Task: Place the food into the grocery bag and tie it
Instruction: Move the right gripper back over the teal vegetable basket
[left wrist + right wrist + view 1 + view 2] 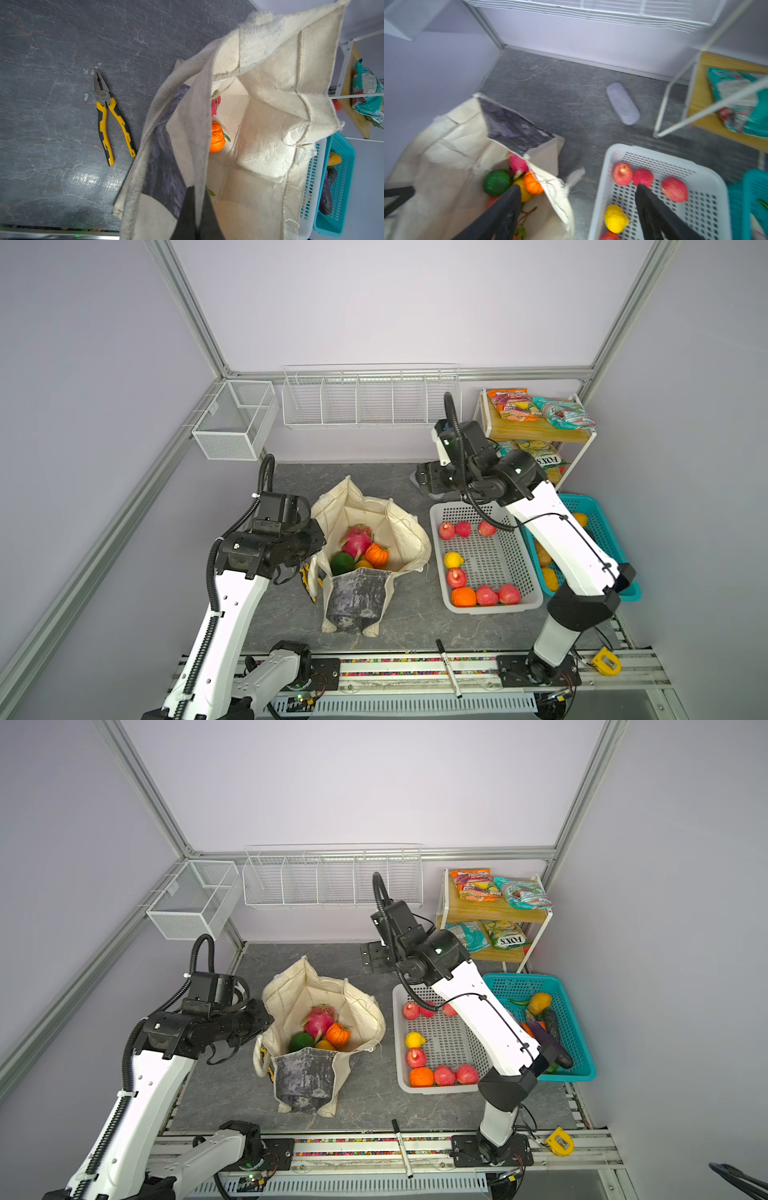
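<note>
The cream grocery bag (405,531) stands open mid-table, its marbled panel (353,597) facing the front. Inside lie food: a pink dragon fruit (356,539), an orange pumpkin (377,554) and a green vegetable (342,563). My left gripper (196,192) is shut on the bag's left rim (266,1021). My right gripper (578,187) hangs open and empty above the gap between the bag and the white basket (440,572), behind both in both top views (436,483). Red apples (486,595), an orange (463,596) and a lemon (453,560) lie in that basket. A teal snack packet (563,412) rests on the shelf.
Yellow pliers (108,116) lie left of the bag. A grey oblong case (623,106) lies near the back wall. A teal basket (582,506) of vegetables sits right of the white one. A marker (448,668) lies at the front edge. Wire racks (370,400) hang on the back wall.
</note>
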